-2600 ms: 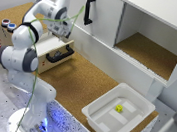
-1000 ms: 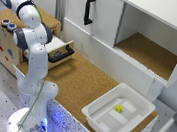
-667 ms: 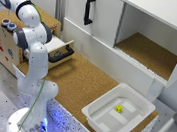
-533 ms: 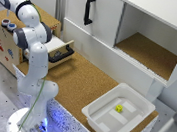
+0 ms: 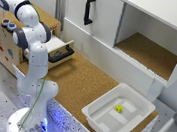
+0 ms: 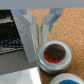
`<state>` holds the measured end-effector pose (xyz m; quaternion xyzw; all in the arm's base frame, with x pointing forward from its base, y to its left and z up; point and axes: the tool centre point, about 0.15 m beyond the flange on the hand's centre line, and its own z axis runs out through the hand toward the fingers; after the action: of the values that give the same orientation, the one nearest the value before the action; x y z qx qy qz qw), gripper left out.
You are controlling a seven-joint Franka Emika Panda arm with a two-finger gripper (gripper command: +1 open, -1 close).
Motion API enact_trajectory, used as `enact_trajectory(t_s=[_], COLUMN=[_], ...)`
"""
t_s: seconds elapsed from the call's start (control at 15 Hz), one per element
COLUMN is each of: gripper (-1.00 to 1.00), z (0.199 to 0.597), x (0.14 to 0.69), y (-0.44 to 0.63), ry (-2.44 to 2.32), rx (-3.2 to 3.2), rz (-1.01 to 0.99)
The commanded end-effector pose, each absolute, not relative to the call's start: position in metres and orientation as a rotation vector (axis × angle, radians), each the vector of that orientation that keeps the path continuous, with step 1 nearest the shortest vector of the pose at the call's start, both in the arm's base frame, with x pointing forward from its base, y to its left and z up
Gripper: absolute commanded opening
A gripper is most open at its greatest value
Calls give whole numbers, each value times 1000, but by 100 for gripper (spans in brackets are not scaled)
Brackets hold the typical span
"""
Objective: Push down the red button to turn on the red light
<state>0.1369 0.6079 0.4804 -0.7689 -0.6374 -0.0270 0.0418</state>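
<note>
Tool above the red button

The tool [image 6: 36, 31], its grey fingers parted and empty, hovers by the round, grey-rimmed red button [image 6: 53, 53] on the cork-topped box; a white tray [image 5: 133, 126] holds a yellow cube [image 5: 119, 109].

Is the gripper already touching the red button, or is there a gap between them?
Cannot tell. In the wrist view the fingertips end right at the red button's rim, with no clear contact or gap. In the exterior view the gripper is too small to tell.

White tub [image 5: 133, 126] (small yellow cube [image 5: 119, 108] inside)
</note>
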Motion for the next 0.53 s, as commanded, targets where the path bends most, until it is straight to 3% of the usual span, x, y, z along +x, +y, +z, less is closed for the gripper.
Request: enact_trajectory(t_s=[0.0,0.47], gripper=[-100,-100], z=[472,434], x=[165,157], y=[650,627], ry=[-1980,-2051], rx=[-2497,-2455], rz=[124,60])
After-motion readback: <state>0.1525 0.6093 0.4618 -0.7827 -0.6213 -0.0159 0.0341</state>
